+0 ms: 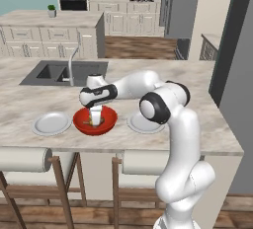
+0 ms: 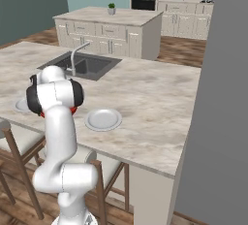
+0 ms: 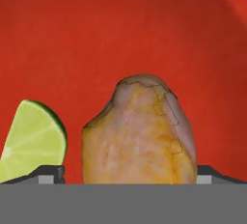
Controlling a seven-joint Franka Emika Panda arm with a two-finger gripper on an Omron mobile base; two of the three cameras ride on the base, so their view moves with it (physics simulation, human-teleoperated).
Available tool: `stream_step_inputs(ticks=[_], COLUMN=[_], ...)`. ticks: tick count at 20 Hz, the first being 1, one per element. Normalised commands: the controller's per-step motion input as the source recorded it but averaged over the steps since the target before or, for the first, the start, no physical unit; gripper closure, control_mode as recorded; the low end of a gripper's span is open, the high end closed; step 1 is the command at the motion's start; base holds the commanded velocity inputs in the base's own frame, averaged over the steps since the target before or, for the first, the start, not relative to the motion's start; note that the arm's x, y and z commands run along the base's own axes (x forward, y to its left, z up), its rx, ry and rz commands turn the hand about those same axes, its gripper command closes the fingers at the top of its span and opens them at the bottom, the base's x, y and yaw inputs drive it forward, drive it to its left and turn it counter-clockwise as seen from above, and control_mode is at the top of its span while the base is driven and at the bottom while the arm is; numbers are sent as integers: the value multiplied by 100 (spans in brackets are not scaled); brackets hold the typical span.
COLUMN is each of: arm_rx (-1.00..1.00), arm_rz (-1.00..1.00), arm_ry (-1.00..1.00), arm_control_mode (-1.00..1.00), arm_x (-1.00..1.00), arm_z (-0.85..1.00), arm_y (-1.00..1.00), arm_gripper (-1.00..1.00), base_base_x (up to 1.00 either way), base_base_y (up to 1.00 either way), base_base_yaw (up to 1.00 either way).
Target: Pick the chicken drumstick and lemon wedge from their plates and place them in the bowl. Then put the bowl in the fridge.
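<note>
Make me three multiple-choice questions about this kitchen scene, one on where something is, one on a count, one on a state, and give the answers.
1. Where is the chicken drumstick?
A. on a plate
B. in the bowl
C. in the sink

2. How many plates sit on the counter?
A. one
B. two
C. four

3. How do the fingers stand?
A. spread apart either side of the drumstick
C. shut on the lemon wedge
B. shut on a plate's rim

Answers:
1 B: red bowl surrounds it, lemon wedge beside it.
2 B: a plate on each side of the bowl.
3 A: the tips flank the drumstick.
</note>
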Motion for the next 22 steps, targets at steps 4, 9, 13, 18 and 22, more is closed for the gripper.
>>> stream_step_inputs(ticks=[4, 9, 13, 18, 22], arm_rx=[0, 0, 0, 2, 3], arm_rz=[0, 0, 0, 1, 11], arm_ry=[-7, -5, -10, -12, -10], arm_control_mode=[-100, -100, -100, -100, -100], arm_x=[-1, -10, -24, -34, -41], arm_z=[13, 15, 20, 29, 29], arm_y=[0, -5, 0, 0, 0], arm_gripper=[-100, -100, -100, -100, -100], base_base_x=[0, 0, 0, 0, 0], base_base_y=[0, 0, 0, 0, 0], base_base_yaw=[0, 0, 0, 0, 0])
